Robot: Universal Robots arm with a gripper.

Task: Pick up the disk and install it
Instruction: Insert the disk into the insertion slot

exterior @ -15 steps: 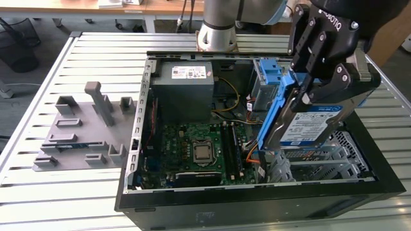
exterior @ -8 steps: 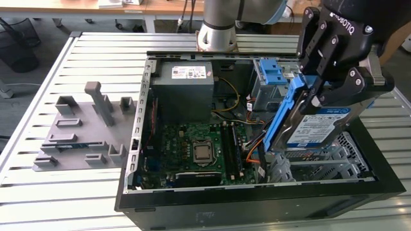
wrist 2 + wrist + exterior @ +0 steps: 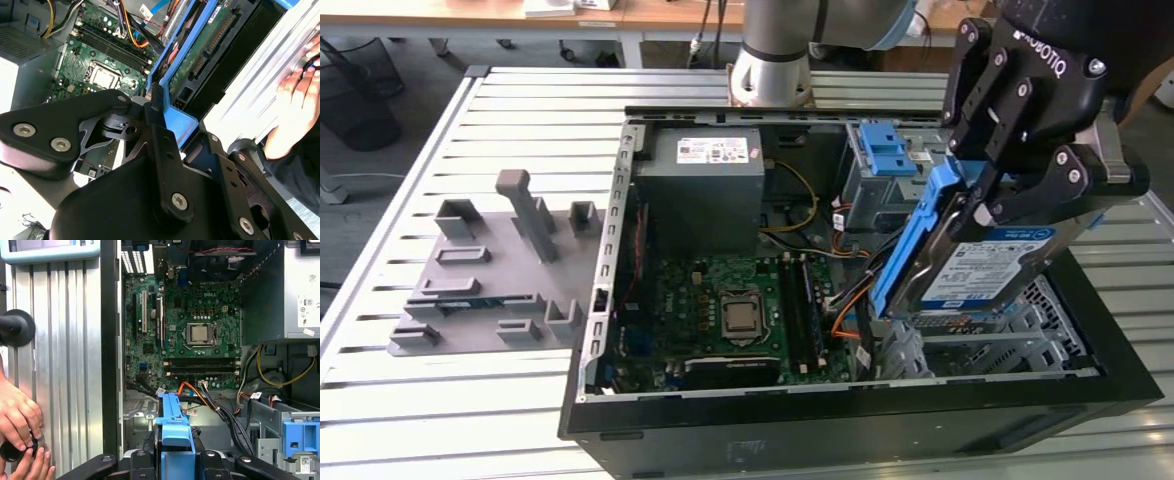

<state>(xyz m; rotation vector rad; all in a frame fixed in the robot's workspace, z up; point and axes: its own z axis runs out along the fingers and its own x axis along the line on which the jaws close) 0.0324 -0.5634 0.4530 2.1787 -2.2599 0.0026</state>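
The disk [image 3: 994, 262] sits between the jaws of the gripper [image 3: 1014, 200], gripped across its thickness, near the blue bracket [image 3: 921, 235]. The jaws are drawn in narrow onto it, with no gap showing on either side. The disk hangs steeply tilted, label outward, above the metal drive cage [image 3: 1014, 345] at the corner of the open computer case [image 3: 854, 420] on the exterior view's right, and it is not seated in a bay.

The exterior view also takes in the grey power supply [image 3: 707, 170], the motherboard [image 3: 734, 310] and a grey fixture plate [image 3: 494, 270] on the slatted table [image 3: 400, 400], right beside the case.

The second wrist view shows the disk's underside [image 3: 210, 45] — green circuit board and connector row inside the bracket, running away from the fingers [image 3: 159, 130]. A person's hand [image 3: 297, 100] rests on the slatted surface beside the case.

The first wrist view looks along the bracket's end [image 3: 175, 432] onto the motherboard [image 3: 190, 330], with the person's hand [image 3: 20, 412] outside the case wall.
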